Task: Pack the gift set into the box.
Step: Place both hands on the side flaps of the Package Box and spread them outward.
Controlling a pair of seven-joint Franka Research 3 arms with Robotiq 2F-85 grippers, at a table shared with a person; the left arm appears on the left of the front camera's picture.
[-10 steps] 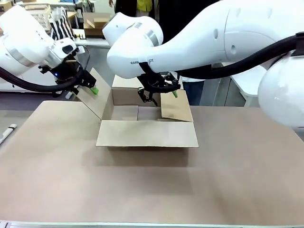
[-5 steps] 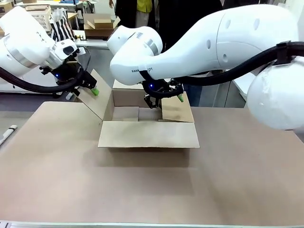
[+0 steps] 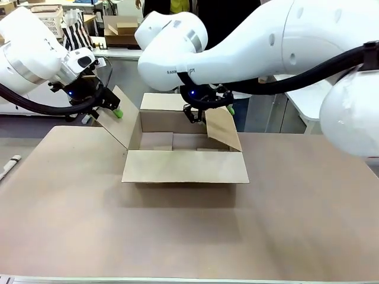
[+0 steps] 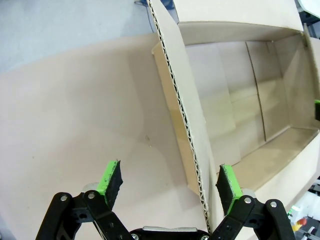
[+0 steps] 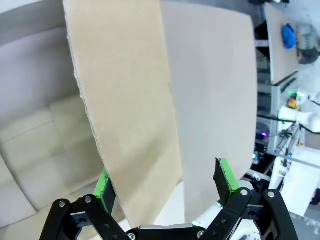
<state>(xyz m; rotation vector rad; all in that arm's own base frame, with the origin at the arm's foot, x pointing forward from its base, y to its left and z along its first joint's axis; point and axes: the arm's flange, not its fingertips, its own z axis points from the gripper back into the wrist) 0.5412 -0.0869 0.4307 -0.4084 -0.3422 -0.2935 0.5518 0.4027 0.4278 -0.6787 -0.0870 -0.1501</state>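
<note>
Robot lab: two white arms (image 3: 249,47)

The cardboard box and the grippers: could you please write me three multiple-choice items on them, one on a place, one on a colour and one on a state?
1. Where is the left gripper relative to the box?
A. Deep inside it, on its floor
B. Astride the edge of its left flap
C. Pressed on its near flap

2. What colour are the gripper pads?
A. Green
B. Red
C. White

3. In what state is the box?
A. Taped shut
B. Lying on its side
C. Upright, with its flaps open

Answers:
1 B: the left wrist view shows the corrugated flap edge between the open fingers.
2 A: both wrist views show green pads.
3 C: the front view looks down into it past its opened flaps.
</note>
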